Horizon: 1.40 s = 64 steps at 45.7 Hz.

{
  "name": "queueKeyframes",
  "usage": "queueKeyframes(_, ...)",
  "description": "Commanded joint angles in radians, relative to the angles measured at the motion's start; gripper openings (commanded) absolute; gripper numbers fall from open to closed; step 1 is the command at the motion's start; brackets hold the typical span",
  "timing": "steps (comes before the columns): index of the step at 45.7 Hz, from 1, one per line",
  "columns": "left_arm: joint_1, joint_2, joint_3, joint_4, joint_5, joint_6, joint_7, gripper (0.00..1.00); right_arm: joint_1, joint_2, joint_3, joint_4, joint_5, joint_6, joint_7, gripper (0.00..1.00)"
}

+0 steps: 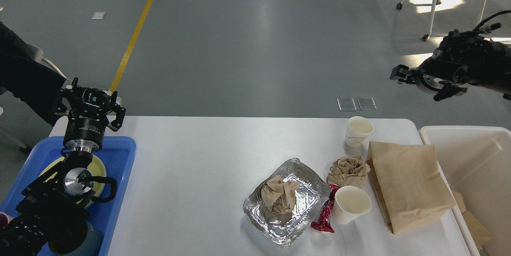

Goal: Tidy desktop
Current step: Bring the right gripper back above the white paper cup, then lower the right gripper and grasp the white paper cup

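We see a white desktop bearing a blue tray with a pale yellow plate, a shiny silver foil dish, tan crumpled paper, a plain brown bag, a red wrapper and white cups.

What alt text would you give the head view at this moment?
A white desktop holds litter at its right end: a foil tray with crumpled paper, two paper cups, a red wrapper and a brown paper bag. The left tool hangs over a blue tray; the right tool is raised above a cream bin.
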Motion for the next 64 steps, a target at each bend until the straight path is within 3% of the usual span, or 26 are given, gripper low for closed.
queueKeyframes(1,0.0,0.0,0.0,0.0,0.0,0.0,0.0,0.97,0.149,0.079,-0.024,0.146,0.043,0.135,0.0,1.0)
queueKeyframes(15,0.0,0.0,0.0,0.0,0.0,0.0,0.0,0.97,0.427,0.087,0.053,0.407,0.069,0.497,0.0,1.0)
queueKeyframes(23,0.0,0.0,0.0,0.0,0.0,0.0,0.0,0.97,0.554,0.078,0.073,0.48,0.151,0.645,0.0,1.0)
queueKeyframes(30,0.0,0.0,0.0,0.0,0.0,0.0,0.0,0.97,0.536,0.055,0.077,0.499,0.172,0.639,0.0,1.0)
queueKeyframes(37,0.0,0.0,0.0,0.0,0.0,0.0,0.0,0.97,0.365,0.059,0.071,0.484,0.171,0.611,-0.002,1.0)
queueKeyframes(52,0.0,0.0,0.0,0.0,0.0,0.0,0.0,0.97,-0.027,0.064,0.057,0.333,0.157,0.455,-0.011,1.0)
queueKeyframes(64,0.0,0.0,0.0,0.0,0.0,0.0,0.0,0.97,-0.165,0.052,0.059,0.232,0.152,0.436,-0.011,1.0)
